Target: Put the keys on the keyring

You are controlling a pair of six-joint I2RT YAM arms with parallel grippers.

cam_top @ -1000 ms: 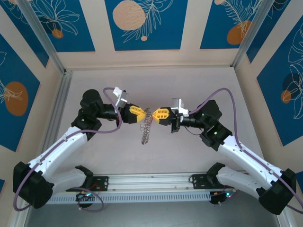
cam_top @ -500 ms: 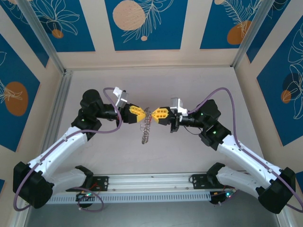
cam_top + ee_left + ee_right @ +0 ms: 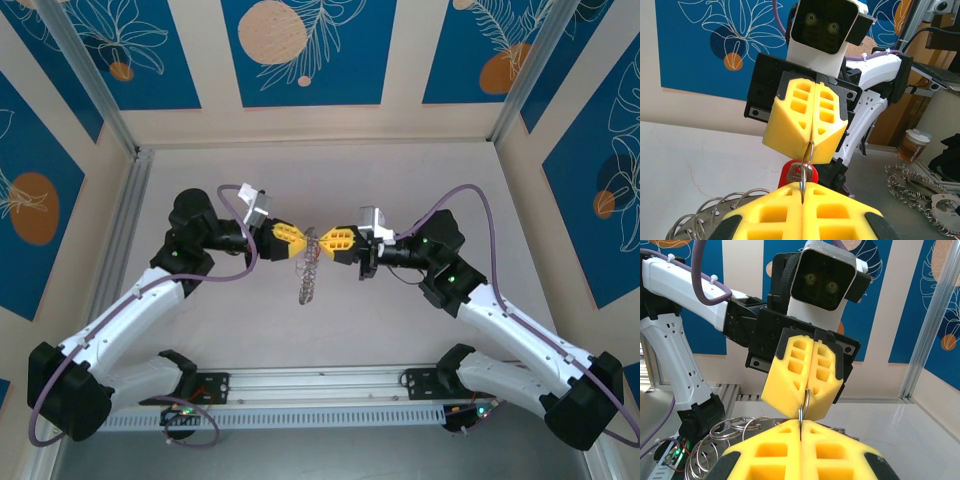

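My left gripper [image 3: 306, 240] and right gripper [image 3: 324, 241] meet tip to tip above the middle of the table. Both are shut on the same thin silver wire loop [image 3: 809, 152]. A red-headed key [image 3: 799, 175] hangs on that loop between the two sets of yellow fingers. In the left wrist view my left gripper [image 3: 803, 187] is at the bottom and the right gripper [image 3: 811, 145] faces it. The keyring [image 3: 308, 272] dangles below the tips, and its grey plate and silver loops [image 3: 720, 435] show in the right wrist view beneath my right gripper [image 3: 800, 424].
A second looped metal ring [image 3: 922, 182] lies on a grey surface to the right, near a paper cup [image 3: 912, 145]. The aluminium rail [image 3: 320, 385] with both arm bases runs along the near edge. Blue patterned walls [image 3: 300, 50] enclose the table.
The right arm has crept slightly to the left. Both grippers stay shut on the loop, and the keyring still hangs in the same place.
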